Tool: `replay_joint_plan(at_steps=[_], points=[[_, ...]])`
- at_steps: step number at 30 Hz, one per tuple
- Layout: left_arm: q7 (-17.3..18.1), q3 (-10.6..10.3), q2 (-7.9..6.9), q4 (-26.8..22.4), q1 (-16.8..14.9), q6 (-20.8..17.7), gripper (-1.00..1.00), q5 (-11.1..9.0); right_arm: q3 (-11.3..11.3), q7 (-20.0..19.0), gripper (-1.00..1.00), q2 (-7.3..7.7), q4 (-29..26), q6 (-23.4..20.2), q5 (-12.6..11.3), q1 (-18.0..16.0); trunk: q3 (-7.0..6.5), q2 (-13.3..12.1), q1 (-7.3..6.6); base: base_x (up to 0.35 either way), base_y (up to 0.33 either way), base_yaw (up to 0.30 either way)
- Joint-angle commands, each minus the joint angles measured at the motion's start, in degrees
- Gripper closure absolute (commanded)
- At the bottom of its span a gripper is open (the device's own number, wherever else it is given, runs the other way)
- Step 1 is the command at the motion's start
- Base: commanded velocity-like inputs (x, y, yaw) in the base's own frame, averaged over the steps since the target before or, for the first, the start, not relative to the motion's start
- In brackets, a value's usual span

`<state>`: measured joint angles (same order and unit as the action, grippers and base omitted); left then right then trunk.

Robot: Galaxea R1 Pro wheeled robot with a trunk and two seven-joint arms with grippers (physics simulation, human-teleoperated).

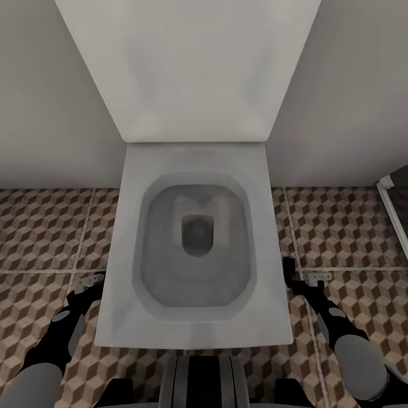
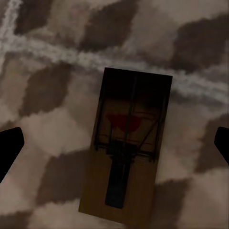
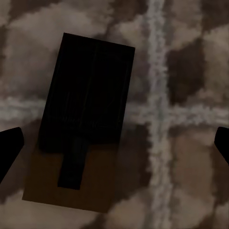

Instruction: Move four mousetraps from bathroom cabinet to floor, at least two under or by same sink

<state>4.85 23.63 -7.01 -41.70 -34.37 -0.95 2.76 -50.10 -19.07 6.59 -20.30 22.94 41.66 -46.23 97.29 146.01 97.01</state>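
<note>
You are looking straight down on a white toilet (image 1: pixel 195 243) that takes up the middle of the head view, with the bathroom floor (image 1: pixel 351 226) of cube-pattern tiles on either side. Your left gripper (image 1: pixel 90 281) sits at the lower left of that frame, your right gripper (image 1: pixel 309 277) at the lower right, both low beside the bowl. Under the left one a mousetrap (image 2: pixel 126 148) lies flat on the tiles, its fingers (image 2: pixel 9 148) spread wide at the frame's edges, holding nothing. The right gripper is likewise wide open over another mousetrap (image 3: pixel 81 124), which lies flat beside a crossing of grout lines (image 3: pixel 157 114).
</note>
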Motion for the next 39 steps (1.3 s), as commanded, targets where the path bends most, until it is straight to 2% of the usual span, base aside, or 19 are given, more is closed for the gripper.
replay_joint_plan(at_steps=[1, 17, 39], points=[[0.05, -0.02, 0.03, 0.01, 0.0, 0.01, -1.0, -0.01, 0.0, 0.0, -1.0, 0.0, 0.0, 0.0, 0.0, 0.0, 0.0, 0.0, 0.0, 0.0, 0.0, 0.0], [0.02, 0.0, 0.33, 0.02, 0.0, 0.16, -1.0, -0.12, 0.0, 0.0, -1.0, 0.0, 0.0, 0.0, 0.02, 0.0, 0.0, 0.0, 0.0, -0.024, 0.0, 0.0], [-0.03, 0.01, 0.5, -0.01, 0.0, 0.07, -1.0, -0.13, 0.0, 0.0, -1.0, 0.0, 0.0, 0.0, 0.08, 0.0, 0.0, 0.0, 0.0, -0.314, 0.0, 0.0]])
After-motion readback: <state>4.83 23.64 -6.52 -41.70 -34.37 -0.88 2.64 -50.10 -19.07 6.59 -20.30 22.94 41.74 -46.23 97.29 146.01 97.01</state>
